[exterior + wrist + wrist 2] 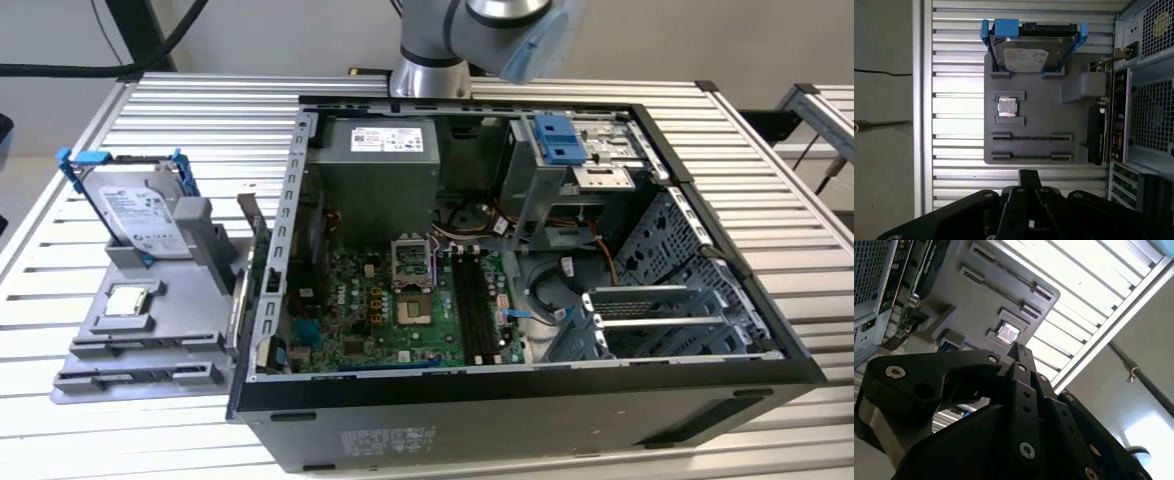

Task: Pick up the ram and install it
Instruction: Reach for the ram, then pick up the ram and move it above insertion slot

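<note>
The tool [1028, 175] had its fingers drawn narrow, tip to tip, and nothing could be seen between them. In the first wrist view its black links spread out behind that single dark tip. The tip was seen against the slatted bench [954, 75], just off the end of the grey tray [1044, 110] that carries two long holders [1031, 136]. How high the tool hung above the tray could not be told. In the second wrist view the tool [1016, 347] pointed at the tray on a slant, its tip just under the tray's small square processor chip [1008, 331].

At the tray's far end from the tool, a silver hard drive [1026, 55] stood propped in blue clips. The processor chip lay between the drive and the long holders. Beside the tray stood the open computer case [534, 385], touching or nearly touching it.

Of the arm [434, 45], the exterior view gave a grey segment with a pale-blue cap rising behind the case's far wall, cut off by the picture's top edge.

Where the ram was could not be told. The long holders showed as thin dark lines between their end blocks. The black slots [474, 300] on the motherboard [360, 300] were too dark to tell whether a stick sat in one.
</note>
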`<state>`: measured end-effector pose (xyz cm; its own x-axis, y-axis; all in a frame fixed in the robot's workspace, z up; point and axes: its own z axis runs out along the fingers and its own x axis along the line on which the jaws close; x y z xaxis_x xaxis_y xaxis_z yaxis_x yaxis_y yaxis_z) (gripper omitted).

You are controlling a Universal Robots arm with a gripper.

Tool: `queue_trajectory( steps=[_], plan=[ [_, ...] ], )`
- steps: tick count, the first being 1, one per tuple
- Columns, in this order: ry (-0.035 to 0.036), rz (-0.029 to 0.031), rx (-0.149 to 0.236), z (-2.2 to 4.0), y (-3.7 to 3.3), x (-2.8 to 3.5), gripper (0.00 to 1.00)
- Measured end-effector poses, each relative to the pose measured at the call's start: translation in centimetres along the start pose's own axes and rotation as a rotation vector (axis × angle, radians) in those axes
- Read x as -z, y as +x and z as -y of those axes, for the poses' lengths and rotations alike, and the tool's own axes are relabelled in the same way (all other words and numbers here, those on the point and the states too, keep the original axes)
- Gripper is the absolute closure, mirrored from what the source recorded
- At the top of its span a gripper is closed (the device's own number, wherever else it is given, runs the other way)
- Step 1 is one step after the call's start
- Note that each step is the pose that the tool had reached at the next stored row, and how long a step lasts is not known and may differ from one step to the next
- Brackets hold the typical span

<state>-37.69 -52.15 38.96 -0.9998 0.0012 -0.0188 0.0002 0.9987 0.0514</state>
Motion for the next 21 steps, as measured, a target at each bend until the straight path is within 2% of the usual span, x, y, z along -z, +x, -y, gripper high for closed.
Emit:
queue_trajectory(
  steps=[3, 5, 21],
  plan=[
    [0.0002, -0.0003, 0.000, 1.05, 0.00, 0.06, 1.00],
    [0.0001, -0.0006, 0.000, 1.39, 0.00, 0.06, 1.00],
    [-0.0002, -0.0011, 0.008, 1.41, 0.00, 0.06, 1.00]
  ],
)
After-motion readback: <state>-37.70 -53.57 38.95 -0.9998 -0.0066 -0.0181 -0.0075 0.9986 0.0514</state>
